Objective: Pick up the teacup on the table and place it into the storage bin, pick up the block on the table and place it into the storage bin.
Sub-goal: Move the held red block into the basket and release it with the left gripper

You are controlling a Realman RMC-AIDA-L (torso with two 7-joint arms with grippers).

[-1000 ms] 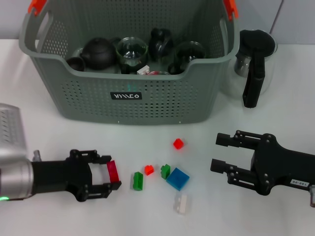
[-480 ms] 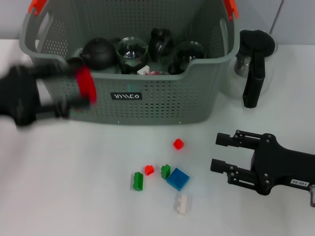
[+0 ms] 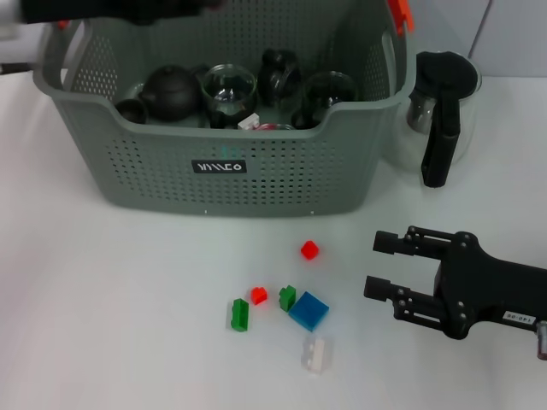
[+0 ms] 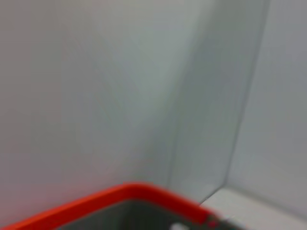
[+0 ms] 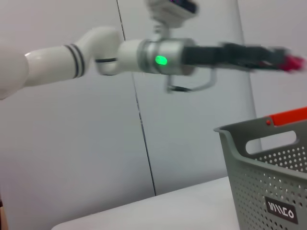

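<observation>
Left tool [image 3: 184, 7] blurred, edge-cropped

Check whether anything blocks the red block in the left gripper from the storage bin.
Nothing visible does. The left gripper holds the red block above the open-topped storage bin. The right gripper sits apart, low over the table.

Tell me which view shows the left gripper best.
The right wrist view: the left gripper shows side-on above the bin, a red block at its tip. The head view catches only a dark blur at the top edge. The left wrist view shows none of it.
</observation>
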